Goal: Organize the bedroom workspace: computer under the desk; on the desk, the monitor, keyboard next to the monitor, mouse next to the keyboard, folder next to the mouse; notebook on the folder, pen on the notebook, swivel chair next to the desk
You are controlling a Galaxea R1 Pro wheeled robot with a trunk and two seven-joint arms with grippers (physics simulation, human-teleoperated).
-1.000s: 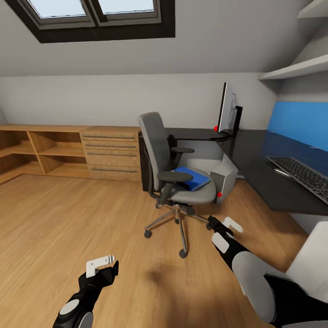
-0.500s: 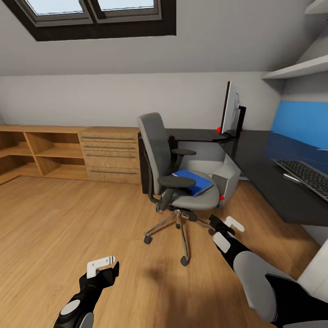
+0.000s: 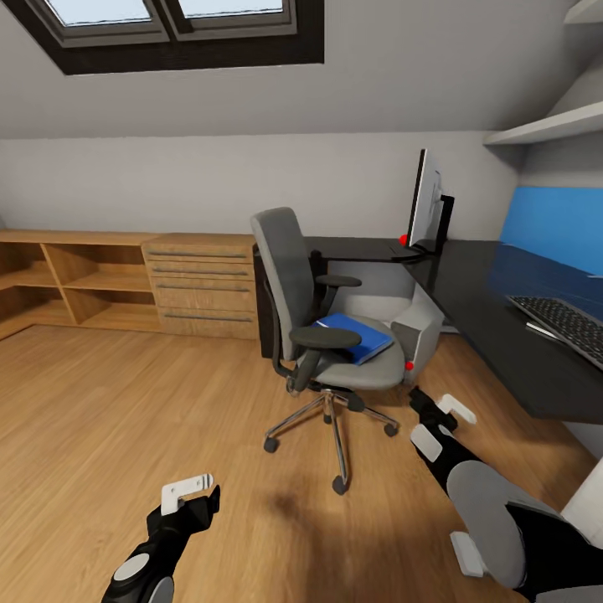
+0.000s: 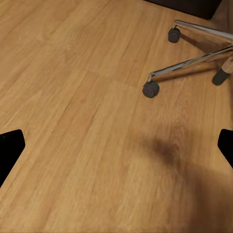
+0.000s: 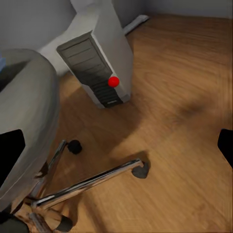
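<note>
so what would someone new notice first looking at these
Probably the grey swivel chair standing out on the wood floor in front of the black desk, with a bright blue folder lying on its seat. Next, the monitor seen edge-on at the desk's far end, and the silver computer with its red light on the floor under the desk.

Wood-plank floor (image 4: pixel 73 121) takes up most of the left wrist view. Chrome legs of the swivel chair (image 4: pixel 194 60) reach across it, each ending in a dark castor resting on the boards. A soft shadow lies on the floor near the closest castor. Two black fingertips (image 4: pixel 9 150) of the left gripper (image 4: pixel 116 150) stand wide apart, nothing between them.
</note>
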